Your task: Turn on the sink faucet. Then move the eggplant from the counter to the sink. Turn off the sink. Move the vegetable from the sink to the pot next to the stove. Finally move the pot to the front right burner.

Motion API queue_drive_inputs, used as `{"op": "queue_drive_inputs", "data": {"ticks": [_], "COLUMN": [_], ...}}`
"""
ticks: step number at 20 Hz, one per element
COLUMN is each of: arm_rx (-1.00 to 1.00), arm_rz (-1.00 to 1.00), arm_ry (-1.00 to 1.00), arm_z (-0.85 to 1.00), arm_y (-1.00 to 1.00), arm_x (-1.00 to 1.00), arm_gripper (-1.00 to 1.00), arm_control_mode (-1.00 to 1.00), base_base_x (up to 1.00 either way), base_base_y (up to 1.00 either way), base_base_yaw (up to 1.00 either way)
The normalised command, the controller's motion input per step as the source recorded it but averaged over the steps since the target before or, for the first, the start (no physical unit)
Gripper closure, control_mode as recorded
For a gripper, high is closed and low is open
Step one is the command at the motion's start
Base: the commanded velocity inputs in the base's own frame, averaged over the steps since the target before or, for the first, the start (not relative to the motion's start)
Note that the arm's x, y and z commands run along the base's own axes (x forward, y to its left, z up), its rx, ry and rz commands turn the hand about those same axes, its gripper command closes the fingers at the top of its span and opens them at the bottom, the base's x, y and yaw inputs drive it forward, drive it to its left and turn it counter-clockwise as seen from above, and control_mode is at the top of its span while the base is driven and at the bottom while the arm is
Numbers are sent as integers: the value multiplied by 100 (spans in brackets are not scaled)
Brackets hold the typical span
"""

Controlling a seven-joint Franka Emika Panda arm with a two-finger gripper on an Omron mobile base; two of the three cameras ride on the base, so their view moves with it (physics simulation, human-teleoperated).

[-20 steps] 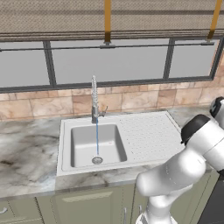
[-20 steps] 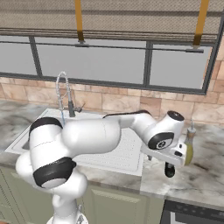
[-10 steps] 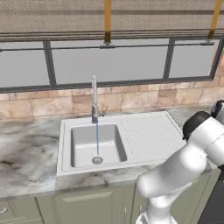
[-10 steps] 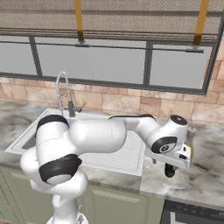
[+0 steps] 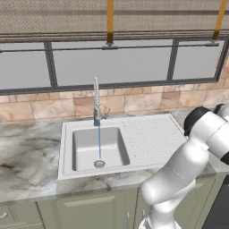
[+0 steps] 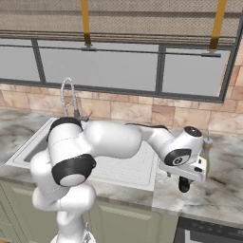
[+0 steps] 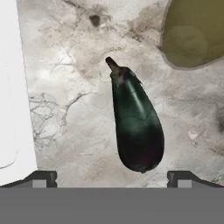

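Running into sink (image 5: 71, 147) from faucet (image 5: 96, 102). Shifted rightward since a second ago, gripper (image 7: 112, 177) spread wide, empty, above eggplant (image 7: 135, 124) lying on tabletop (image 7: 70, 100). Judged: grasp next.

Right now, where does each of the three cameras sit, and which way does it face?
Left base view: behind the arm's left, facing the sink and running sink faucet; arm at lower right.
Right base view: behind its right, same sink; arm at lower left, open gripper over the counter.
Hand view: on the hand, looking down at the eggplant; jaws apart.
Both base views share sink, faucet and arm.
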Motion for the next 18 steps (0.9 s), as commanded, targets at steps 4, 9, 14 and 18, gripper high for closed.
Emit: {"op": "queue_drive_inputs", "data": {"ticks": [4,9,14,18], "arm_rx": [0,0,0,0], "arm_rz": [0,1,2,2], "arm_ry": [0,0,0,0], "arm_z": [-21,-23,-21,-14], "arm_y": [-10,-19,-26,-21], "arm_x": [22,18,11,4], "arm_gripper": [-100,-100,-100,-100], "arm_control_mode": [-100,-100,-100,-100], "base_base_x": [0,0,0,0], "base_base_y": [0,0,0,0], "base_base_yaw": [0,0,0,0]}}
